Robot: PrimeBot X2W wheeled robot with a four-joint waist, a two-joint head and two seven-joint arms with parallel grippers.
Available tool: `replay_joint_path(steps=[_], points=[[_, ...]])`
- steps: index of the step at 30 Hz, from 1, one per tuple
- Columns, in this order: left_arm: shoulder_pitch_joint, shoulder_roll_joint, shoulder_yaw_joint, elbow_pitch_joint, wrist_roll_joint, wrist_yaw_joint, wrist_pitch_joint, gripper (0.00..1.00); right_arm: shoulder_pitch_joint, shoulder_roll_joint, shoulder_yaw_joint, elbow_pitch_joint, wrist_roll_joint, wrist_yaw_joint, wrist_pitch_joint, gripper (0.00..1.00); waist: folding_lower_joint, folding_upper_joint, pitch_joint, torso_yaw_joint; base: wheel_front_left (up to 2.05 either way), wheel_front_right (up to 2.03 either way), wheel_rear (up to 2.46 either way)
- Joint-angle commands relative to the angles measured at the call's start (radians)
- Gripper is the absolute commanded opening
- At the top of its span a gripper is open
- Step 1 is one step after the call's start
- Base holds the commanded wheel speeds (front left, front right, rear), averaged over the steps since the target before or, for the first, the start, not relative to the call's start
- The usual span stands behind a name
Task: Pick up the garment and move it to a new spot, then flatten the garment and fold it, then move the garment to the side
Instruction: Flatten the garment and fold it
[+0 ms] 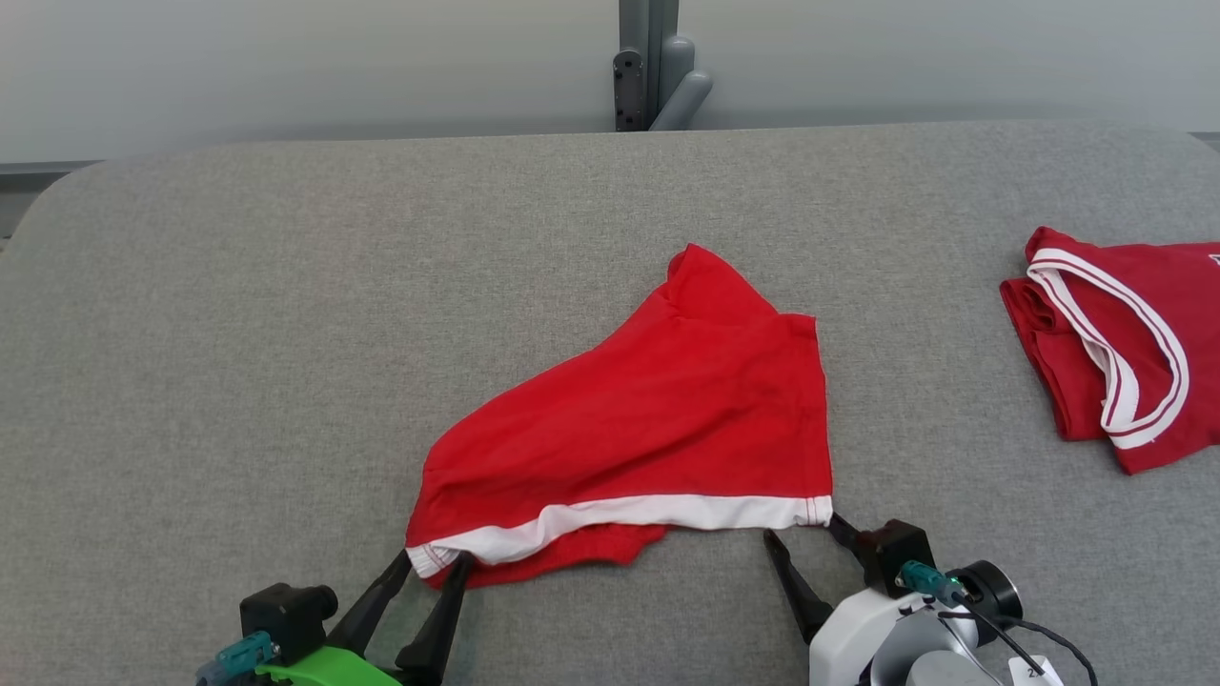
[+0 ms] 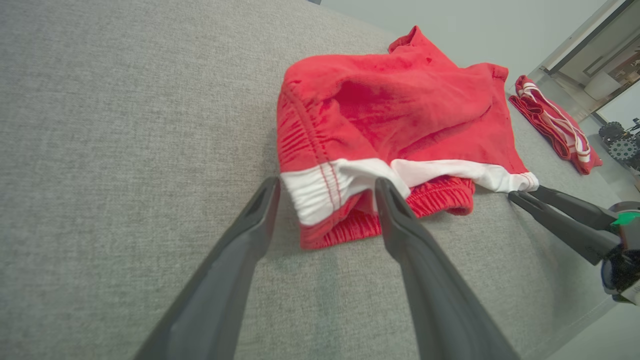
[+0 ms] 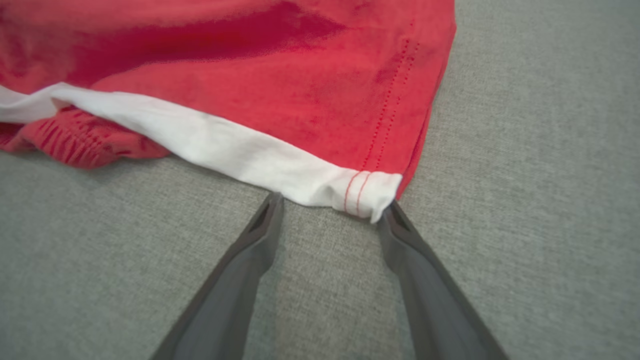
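A red garment [image 1: 667, 410] with a white hem band is seen lying rumpled at the centre of the frame in the head view, on a grey fabric surface [image 1: 238, 333]. The left gripper [image 1: 435, 560] is placed at the lower left, fingers spread apart, nothing gripped. The garment's lower-left corner (white band, with a bit of ribbed red cloth under it) is straddled by the two tips in the left wrist view. The right gripper [image 1: 801, 527] is seen at the lower right, fingers likewise spread wide, nothing clamped. Its tips are set just below the hem's right corner. One tip is right at that corner in the right wrist view; contact cannot be told. A second red garment [image 1: 1115, 353] with white trim is laid folded at the right edge, well apart from the first.
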Motion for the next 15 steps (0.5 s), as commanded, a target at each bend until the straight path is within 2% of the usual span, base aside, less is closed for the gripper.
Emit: replay_joint_path(steps=[1,3,6,7,8,13,14,15], points=[[-0.016,0.009,-0.004,0.003,-0.011,-0.001,-0.005,0.91,-0.009,-0.002,0.001,0.007,0.005,-0.002,-0.006,0.94,0.0,0.0109,0.0,-0.002,0.0,0.0,0.0],[-0.018,0.009,-0.006,0.004,-0.013,-0.001,-0.005,0.88,-0.011,-0.002,0.001,0.008,0.005,-0.002,-0.005,0.94,0.0,0.0109,0.0,-0.003,0.0,0.0,0.0],[-0.023,0.006,-0.013,0.008,-0.02,-0.001,-0.005,0.65,-0.013,-0.003,-0.001,0.011,0.007,-0.002,-0.009,0.93,0.0,0.0109,0.0,-0.005,0.0,0.0,0.0],[-0.026,0.005,-0.016,0.008,-0.023,-0.001,-0.005,0.53,-0.015,-0.003,-0.002,0.012,0.007,-0.002,-0.009,0.94,0.0,0.0109,0.002,-0.005,0.0,0.0,0.0],[-0.029,0.003,-0.018,0.009,-0.024,-0.001,-0.005,0.47,-0.018,-0.003,-0.003,0.013,0.005,-0.002,-0.01,0.94,0.0,0.0109,0.004,-0.005,0.0,0.0,0.0],[-0.042,0.0,-0.027,0.016,-0.025,-0.001,-0.005,0.39,-0.035,-0.003,0.0,0.024,0.004,-0.002,-0.011,0.94,0.0,0.0109,0.012,-0.01,0.0,0.0,0.0],[-0.046,0.0,-0.027,0.017,-0.026,-0.001,-0.005,0.37,-0.042,-0.003,0.002,0.028,0.005,-0.002,-0.011,0.91,0.0,0.0109,0.015,-0.011,0.0,0.0,0.0],[-0.049,0.0,-0.029,0.018,-0.027,-0.001,-0.005,0.34,-0.047,-0.003,0.006,0.033,0.007,-0.002,-0.012,0.81,0.0,0.0109,0.016,-0.012,0.0,0.0,0.0]])
